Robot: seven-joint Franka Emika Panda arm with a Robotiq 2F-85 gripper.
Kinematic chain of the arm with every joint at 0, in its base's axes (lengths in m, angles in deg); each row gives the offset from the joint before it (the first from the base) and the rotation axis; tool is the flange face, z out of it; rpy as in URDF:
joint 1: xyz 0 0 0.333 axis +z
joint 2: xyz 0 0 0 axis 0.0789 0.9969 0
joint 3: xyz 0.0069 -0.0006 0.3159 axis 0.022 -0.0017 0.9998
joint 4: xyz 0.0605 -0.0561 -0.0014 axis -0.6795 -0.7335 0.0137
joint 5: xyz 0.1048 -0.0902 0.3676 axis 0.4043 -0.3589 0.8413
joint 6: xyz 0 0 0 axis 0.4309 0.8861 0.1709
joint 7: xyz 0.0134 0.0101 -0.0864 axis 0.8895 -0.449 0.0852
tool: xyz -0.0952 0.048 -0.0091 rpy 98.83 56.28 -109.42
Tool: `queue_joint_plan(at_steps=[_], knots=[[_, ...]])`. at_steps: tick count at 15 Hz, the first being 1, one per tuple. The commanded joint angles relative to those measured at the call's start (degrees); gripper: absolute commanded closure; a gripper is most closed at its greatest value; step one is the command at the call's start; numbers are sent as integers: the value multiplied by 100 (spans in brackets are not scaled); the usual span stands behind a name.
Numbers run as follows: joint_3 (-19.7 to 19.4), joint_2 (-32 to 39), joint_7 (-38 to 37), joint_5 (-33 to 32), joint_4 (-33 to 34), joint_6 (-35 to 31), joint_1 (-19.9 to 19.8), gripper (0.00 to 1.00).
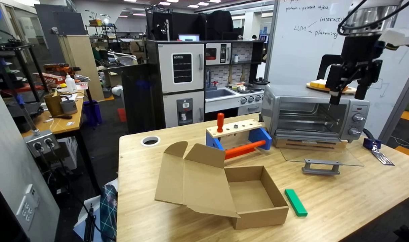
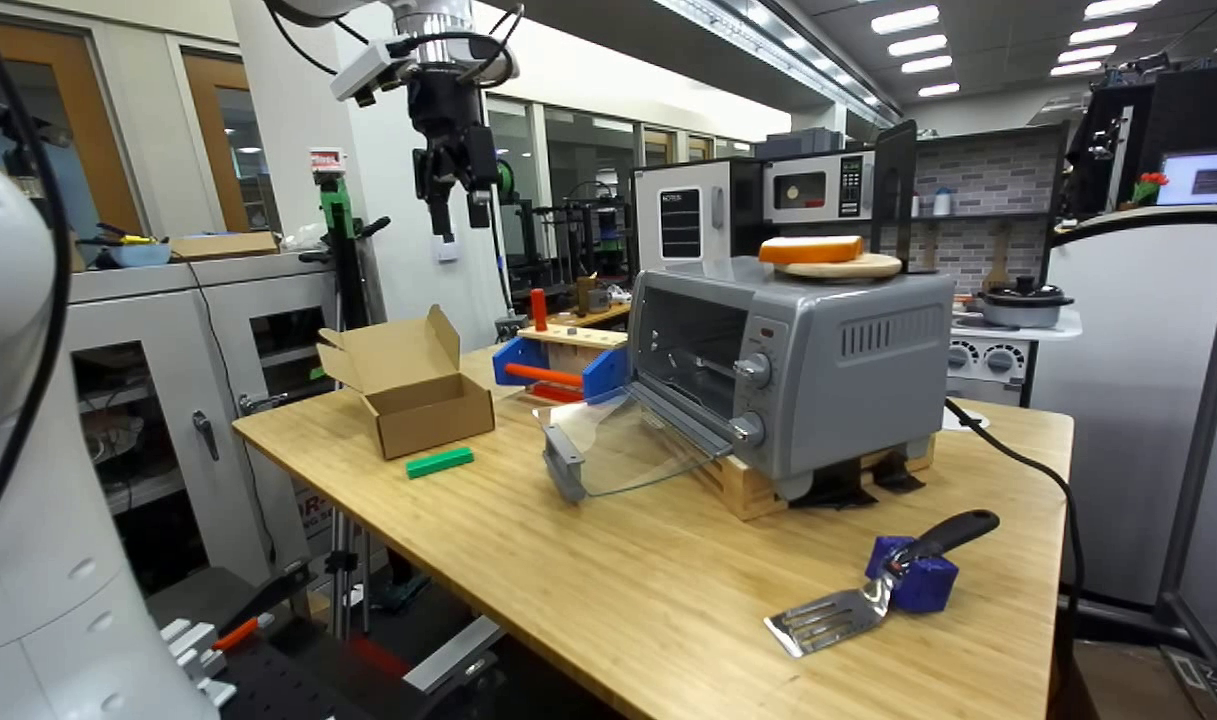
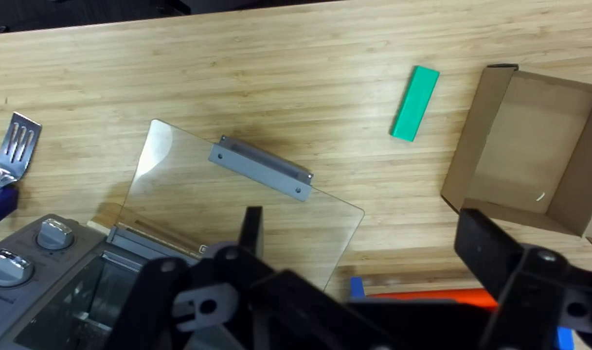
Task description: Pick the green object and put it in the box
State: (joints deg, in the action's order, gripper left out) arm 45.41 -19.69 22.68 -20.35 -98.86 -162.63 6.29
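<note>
The green block (image 1: 296,202) lies flat on the table (image 1: 345,195), just beside the box (image 1: 262,217) but not touching it. The empty gripper (image 1: 347,97) hangs well above, fingers spread wide; for a sound pick, it should centre over the block, come straight down clear of the box and oven door (image 3: 218,194), then pinch across the narrow width.

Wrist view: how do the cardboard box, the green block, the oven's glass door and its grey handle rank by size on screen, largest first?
1. Unsure which is larger: cardboard box, cut off by the picture's right edge, and glass door, partly hidden by the tool.
2. The grey handle.
3. The green block, shorter than the handle.
</note>
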Motion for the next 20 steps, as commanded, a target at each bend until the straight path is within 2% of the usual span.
queue_joint_plan(at_steps=[1,6,7,20], knots=[[-21,-3,110,375,9,123,126,0],[-28,41,161,882,19,26,217,0],[31,3,38,717,-13,48,172,0],[63,73,-89,684,24,25,144,0]])
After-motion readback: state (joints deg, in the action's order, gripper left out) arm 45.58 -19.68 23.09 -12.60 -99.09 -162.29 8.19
